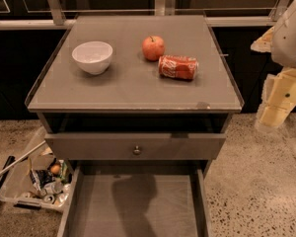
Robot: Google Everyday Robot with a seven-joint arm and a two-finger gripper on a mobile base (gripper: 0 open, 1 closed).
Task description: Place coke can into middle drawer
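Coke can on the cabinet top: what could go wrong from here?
1. The coke can lies on its side, so it may roll when the gripper, right of the cabinet, reaches it.
2. The apple sits close by and could get knocked.
3. The upper drawer front juts over the middle drawer's rear, narrowing the drop zone.

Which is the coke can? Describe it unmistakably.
The cream claw hangs right of the grey cabinet. On its top, right of centre, the red dented soda can lies sideways beside the round red-orange apple. Only the can has white lettering.
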